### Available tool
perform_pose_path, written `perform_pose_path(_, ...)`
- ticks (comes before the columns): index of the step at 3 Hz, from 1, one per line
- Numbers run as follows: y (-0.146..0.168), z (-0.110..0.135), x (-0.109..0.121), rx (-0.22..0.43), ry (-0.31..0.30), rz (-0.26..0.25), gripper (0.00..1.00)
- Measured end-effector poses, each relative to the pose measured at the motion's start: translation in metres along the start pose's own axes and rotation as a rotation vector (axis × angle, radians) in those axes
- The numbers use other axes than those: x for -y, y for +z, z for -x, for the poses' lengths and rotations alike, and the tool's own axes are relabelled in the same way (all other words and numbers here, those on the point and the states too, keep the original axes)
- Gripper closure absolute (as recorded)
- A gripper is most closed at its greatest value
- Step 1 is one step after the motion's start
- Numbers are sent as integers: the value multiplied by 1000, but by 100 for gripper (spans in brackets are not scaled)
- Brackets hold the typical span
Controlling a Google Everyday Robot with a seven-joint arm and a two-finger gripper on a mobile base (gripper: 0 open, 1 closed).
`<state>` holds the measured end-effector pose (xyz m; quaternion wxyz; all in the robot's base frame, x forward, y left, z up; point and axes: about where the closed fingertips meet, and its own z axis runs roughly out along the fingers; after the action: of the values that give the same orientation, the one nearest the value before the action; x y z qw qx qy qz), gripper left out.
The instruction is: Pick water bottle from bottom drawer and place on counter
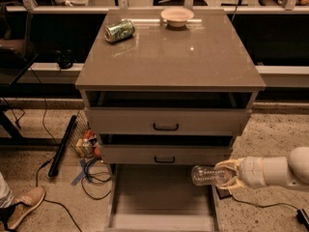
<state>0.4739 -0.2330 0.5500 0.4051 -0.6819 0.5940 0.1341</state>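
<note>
Three grey-beige drawers are stacked under a glossy grey-brown counter [169, 57], a flat, nearly square slab. The bottom drawer [159, 197] is pulled out: a wide, shallow tray with a flat floor and thin side rails. The water bottle [206, 175], clear ribbed plastic with a rounded free end, is held level above the drawer's right rail, just below the middle drawer [145, 154]. It is clamped at its right end between the pale fingers of the gripper [228, 175], which is carried in from the right on a smooth white arm [280, 170]. A dented green can [119, 31] and a round pinkish bowl [177, 16] are set near the counter's far edge.
</note>
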Motion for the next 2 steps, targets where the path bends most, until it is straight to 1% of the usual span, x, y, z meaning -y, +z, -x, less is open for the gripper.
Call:
perform_pose_path(1, -56, 35, 33, 5, -51, -49, 100)
perform_pose_path(2, -123, 71, 71, -20, -95, -144, 100)
